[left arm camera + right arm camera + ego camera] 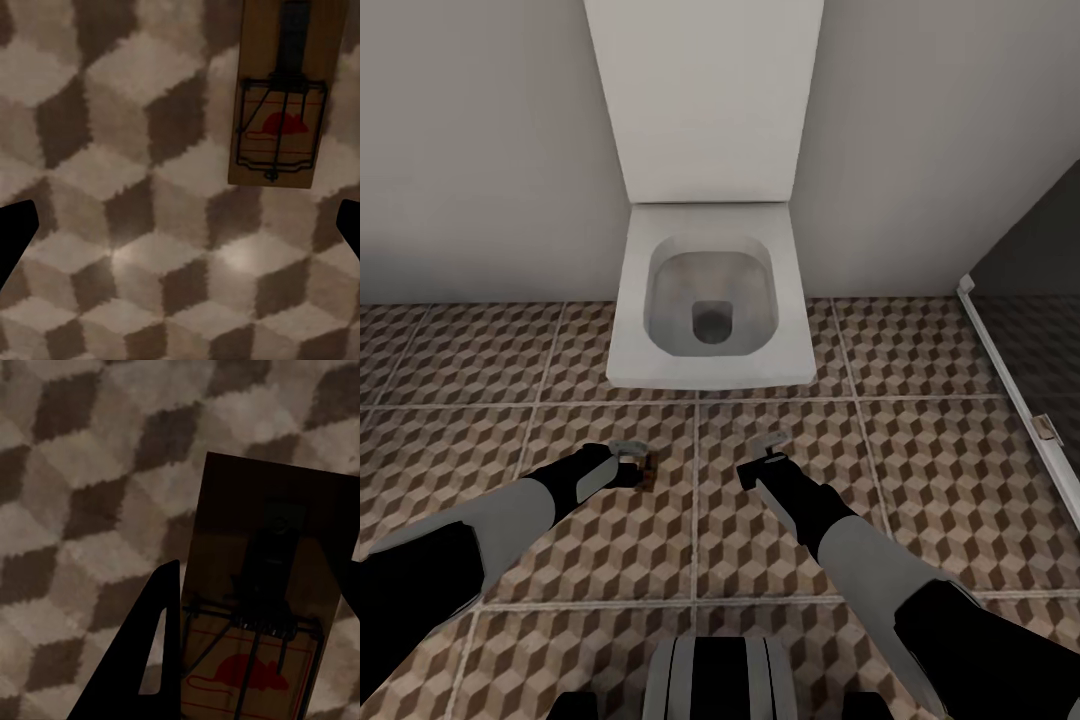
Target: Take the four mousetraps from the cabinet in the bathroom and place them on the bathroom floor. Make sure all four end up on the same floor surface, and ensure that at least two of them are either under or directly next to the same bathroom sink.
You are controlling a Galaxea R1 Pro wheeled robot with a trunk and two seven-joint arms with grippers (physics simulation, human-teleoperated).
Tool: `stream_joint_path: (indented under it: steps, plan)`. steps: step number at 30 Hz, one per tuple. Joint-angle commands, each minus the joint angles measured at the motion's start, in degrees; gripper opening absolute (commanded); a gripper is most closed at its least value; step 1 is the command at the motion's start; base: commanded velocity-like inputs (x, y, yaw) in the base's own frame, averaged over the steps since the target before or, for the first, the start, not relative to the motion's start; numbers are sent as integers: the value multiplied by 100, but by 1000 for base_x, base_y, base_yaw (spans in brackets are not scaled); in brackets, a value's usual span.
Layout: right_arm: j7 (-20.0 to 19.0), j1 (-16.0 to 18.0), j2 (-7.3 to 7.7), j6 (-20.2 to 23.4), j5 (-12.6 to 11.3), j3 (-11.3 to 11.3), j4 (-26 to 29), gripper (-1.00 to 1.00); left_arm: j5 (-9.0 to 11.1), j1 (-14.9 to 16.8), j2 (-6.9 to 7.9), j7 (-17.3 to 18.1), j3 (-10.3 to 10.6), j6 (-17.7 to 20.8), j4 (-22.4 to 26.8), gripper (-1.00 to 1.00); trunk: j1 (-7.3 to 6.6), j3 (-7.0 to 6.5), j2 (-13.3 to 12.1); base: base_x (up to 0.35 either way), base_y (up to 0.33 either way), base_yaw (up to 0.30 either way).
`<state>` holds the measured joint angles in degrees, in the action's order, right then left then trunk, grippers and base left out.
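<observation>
Cube-patterned bathroom floor (920,480) with a mousetrap (277,112) flat on it.

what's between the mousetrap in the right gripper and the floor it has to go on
Nothing visible: the mousetrap sits between the right gripper fingers with only bare cube-pattern floor tiles beyond it.

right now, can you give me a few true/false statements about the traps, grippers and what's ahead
1. A white toilet stands ahead with its lid up. True.
2. The left gripper is clamped on a mousetrap. False: its fingers are spread and the trap lies on the bathroom floor.
3. The right gripper has a mousetrap between its fingers. True.
4. The floor is plain white tile. False: it has a brown and beige cube pattern.
</observation>
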<state>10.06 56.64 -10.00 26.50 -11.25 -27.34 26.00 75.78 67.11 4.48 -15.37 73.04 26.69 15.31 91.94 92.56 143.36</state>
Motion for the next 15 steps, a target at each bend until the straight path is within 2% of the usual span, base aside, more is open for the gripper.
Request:
stream_joint_path:
  steps: [1, 15]
  plan:
    - [49, 5, 0, 15, -70, -35, 1, -100, 60, 3, 9, -54, 34, 11, 25, 100, -1, 3, 2, 0, 7, 0]
    - [52, 5, 0, -3, -57, -28, -5, -100, 60, 3, 9, -54, 34, 11, 25, 100, -1, 3, 2, 0, 1, 0]
